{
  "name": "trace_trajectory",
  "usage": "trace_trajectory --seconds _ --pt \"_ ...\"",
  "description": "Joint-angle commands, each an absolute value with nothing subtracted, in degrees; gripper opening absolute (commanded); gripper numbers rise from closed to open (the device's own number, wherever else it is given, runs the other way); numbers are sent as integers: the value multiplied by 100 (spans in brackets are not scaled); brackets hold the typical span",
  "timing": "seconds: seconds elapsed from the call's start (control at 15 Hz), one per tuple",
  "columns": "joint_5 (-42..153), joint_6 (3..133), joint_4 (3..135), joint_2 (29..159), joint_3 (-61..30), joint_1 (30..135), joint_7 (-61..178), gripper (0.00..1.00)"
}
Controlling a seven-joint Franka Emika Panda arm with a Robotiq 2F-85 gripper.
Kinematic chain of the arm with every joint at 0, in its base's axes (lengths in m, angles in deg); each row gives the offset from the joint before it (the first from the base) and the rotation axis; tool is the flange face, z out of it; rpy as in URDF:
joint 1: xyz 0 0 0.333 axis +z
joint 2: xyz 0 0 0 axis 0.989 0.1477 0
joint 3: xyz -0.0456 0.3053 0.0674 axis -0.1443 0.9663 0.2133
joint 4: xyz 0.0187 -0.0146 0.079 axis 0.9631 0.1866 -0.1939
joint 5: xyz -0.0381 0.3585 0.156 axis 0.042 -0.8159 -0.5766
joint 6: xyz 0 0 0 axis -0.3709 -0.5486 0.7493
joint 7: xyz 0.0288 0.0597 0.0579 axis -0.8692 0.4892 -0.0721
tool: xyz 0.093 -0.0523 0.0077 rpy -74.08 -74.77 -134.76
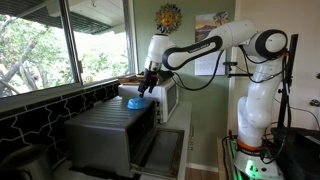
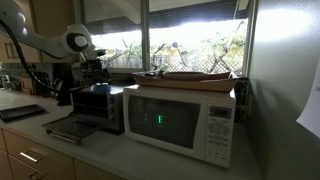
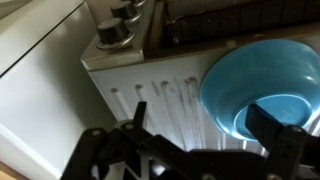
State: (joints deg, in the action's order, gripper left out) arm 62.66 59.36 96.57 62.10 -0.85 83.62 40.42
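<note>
Atop toaster oven [image 1: 105, 125], blue bowl [image 3: 240, 75] sits partly hidden behind wide-open pincer [image 3: 200, 115].

A home kitchen is indicated by a white microwave [image 2: 180, 120] and a toaster oven [image 2: 98, 108] set side by side on a countertop [image 2: 120, 155] above wooden drawers [image 2: 28, 158], beneath a wide window [image 2: 195, 35] at the far side.

- No text, brand or number can be read in any view.
- Microwave [image 2: 185, 120]: a green glow on its door window, too small to read.
- Wall posters [image 1: 212, 27]: print too blurred to read.
- Blue bowl [image 3: 240, 80] and toaster oven [image 3: 150, 100]: no legible mark.
</note>
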Motion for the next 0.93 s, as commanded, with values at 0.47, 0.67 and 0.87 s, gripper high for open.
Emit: trace_trajectory --seconds 0.47,0.67,0.87 --pt "6601 5435 9827 5987 -270 8209 4337 100" --pt "6570 5457 9802 5965 -295 8198 4315 100" --pt "6351 5474 9783 5894 -347 8236 4332 100"
